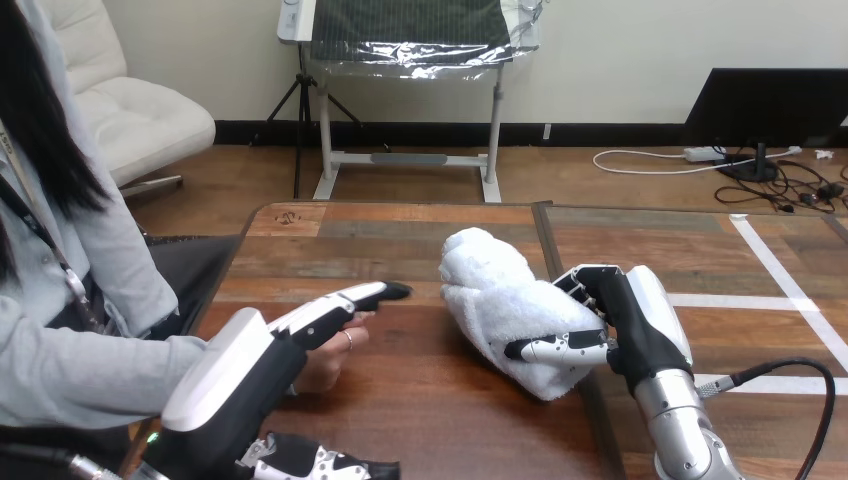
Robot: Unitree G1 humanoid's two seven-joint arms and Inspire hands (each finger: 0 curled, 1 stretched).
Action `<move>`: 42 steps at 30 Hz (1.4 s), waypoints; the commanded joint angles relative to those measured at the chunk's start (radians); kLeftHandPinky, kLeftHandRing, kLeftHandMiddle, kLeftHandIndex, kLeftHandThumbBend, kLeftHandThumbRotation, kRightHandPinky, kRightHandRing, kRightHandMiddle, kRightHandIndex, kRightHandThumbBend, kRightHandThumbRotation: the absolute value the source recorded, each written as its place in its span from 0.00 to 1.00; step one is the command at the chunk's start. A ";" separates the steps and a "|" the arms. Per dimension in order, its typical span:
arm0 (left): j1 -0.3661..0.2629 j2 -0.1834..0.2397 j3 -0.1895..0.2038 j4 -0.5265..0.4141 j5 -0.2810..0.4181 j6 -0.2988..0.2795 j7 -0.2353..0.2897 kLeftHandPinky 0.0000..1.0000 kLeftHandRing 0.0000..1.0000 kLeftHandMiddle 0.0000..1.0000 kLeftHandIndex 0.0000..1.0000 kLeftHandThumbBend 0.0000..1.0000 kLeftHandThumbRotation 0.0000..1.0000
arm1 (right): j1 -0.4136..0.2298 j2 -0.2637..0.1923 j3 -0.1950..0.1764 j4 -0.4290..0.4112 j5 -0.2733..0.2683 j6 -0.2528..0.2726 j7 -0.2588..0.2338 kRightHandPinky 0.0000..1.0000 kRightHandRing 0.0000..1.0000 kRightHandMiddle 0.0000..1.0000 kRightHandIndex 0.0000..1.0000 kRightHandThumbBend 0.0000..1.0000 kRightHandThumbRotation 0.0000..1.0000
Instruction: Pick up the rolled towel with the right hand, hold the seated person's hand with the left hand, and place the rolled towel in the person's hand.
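The rolled white towel (505, 300) lies on the wooden table (420, 400), a little right of centre. My right hand (640, 320) grips it from the right: the fingers curl round its far side and the thumb presses on its near side. At the lower left, my left hand (240, 370) reaches forward with straight fingers lying over the person's hand (328, 362), which rests on the table near its left edge. That hand's thumb sits low and apart from the person's hand. Only the top of the person's fingers is hidden under my fingers.
The person sits at the table's left side, with a grey sleeve (90, 370) along the lower left. A seam (548, 240) divides the tabletop. White tape lines (780, 280) mark its right part. Bare wood lies between my two hands.
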 commanded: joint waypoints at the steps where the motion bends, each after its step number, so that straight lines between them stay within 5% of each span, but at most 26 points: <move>1: -0.056 0.028 0.018 0.033 0.015 0.005 0.033 0.84 0.89 0.91 0.92 1.00 0.13 | -0.041 0.004 0.010 -0.025 -0.008 -0.018 -0.028 0.25 0.29 0.39 0.44 0.83 0.00; 42: -0.146 0.177 0.025 0.170 0.158 0.029 0.180 0.84 0.89 0.91 0.91 1.00 0.13 | -0.041 0.009 0.017 -0.022 -0.010 -0.011 -0.037 0.25 0.29 0.37 0.43 0.84 0.00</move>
